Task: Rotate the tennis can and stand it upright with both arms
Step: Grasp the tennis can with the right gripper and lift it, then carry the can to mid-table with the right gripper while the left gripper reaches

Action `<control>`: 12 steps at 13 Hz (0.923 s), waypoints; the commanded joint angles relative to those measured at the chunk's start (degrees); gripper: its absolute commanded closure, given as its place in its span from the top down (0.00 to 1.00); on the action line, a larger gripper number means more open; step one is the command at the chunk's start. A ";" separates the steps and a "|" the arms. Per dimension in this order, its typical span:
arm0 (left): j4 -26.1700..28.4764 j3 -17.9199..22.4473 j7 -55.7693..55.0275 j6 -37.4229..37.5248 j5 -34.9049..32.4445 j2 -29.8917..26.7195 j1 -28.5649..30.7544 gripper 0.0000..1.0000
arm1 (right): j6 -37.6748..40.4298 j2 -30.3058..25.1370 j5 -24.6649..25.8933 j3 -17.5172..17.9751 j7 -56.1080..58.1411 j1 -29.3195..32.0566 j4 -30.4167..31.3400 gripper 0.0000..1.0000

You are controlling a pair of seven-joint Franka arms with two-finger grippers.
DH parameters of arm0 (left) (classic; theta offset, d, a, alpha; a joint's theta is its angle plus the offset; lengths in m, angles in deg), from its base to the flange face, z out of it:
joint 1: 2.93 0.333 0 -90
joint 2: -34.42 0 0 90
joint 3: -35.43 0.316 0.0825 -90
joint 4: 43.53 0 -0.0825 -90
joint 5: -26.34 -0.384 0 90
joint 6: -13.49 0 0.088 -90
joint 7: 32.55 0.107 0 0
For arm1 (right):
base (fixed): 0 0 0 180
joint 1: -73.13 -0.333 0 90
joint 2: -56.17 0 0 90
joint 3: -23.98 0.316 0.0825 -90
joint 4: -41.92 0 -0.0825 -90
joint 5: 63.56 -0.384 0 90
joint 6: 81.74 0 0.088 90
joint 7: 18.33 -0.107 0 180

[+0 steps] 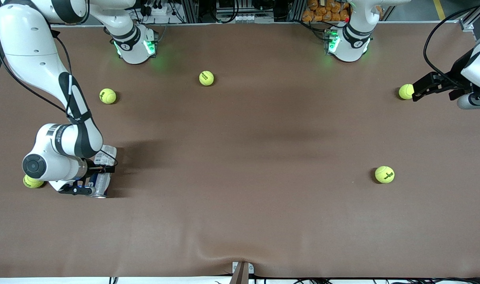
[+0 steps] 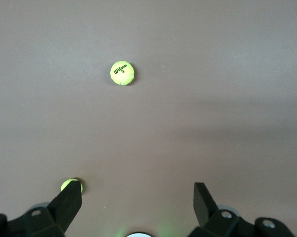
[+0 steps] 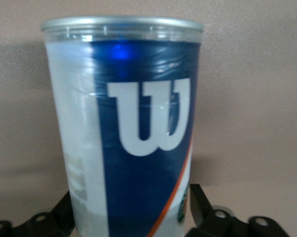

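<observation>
The tennis can (image 1: 106, 154), clear with a blue, white and red label and a white "W", lies on the brown table near the right arm's end. In the right wrist view the tennis can (image 3: 138, 123) fills the frame, metallic rim at the top. My right gripper (image 1: 98, 180) is low over the table, still wide open around the can and starting to close, one finger at each of its sides (image 3: 131, 197). My left gripper (image 1: 433, 94) is open and empty, held high above the table at the left arm's end; its fingers (image 2: 69, 205) stand wide apart over bare table.
Several yellow-green tennis balls lie loose: one (image 1: 405, 91) beside the left gripper, one (image 1: 384, 174) nearer the front camera, one (image 1: 206, 78) and one (image 1: 107, 96) toward the bases, one (image 1: 32, 181) under the right arm's wrist. The left wrist view shows two balls (image 2: 122, 73).
</observation>
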 commanded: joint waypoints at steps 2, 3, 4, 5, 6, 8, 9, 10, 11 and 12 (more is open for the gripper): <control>-0.93 -0.23 0.83 0.71 -1.14 0.14 0.46 1.00 | 0.36 -0.54 -1.00 0.44 6.34 -0.71 -0.46 0.72; -0.93 -0.23 0.83 0.71 -1.14 0.14 0.46 1.00 | 0.36 -0.71 -1.00 0.52 9.33 -1.85 -1.07 0.72; -0.93 -0.14 0.83 0.71 -1.14 0.14 0.55 1.00 | 0.45 -0.80 -1.00 0.61 11.54 -3.51 -2.21 0.72; -0.93 -0.14 0.91 0.71 -1.14 0.14 0.64 1.00 | 0.45 -0.98 -1.00 0.79 13.56 -5.27 -3.44 0.72; -0.93 -0.14 0.92 0.71 -1.05 0.14 1.07 1.00 | 0.45 -1.24 -1.09 2.01 15.76 -6.50 -4.50 0.72; -1.02 -0.14 0.92 0.71 -1.05 0.05 1.17 1.00 | 0.36 -2.99 -1.00 5.34 20.77 -7.91 -5.56 0.72; -1.19 -0.14 0.92 0.71 -1.05 0.05 1.17 1.00 | 0.45 -3.70 -0.83 7.27 22.01 -8.79 -6.00 0.72; -1.19 -0.14 1.00 0.71 -0.96 -0.04 1.25 1.00 | 0.36 -4.31 -0.39 8.68 22.72 -10.37 -6.00 0.72; -1.19 -0.14 1.00 0.71 -0.96 0.05 1.34 1.00 | 0.36 -4.49 -0.21 9.31 23.68 -12.65 -6.26 0.72; -1.11 -0.14 1.00 0.71 -1.05 -0.04 1.60 1.00 | 0.27 -4.58 -0.12 9.31 25.34 -15.54 -6.53 0.72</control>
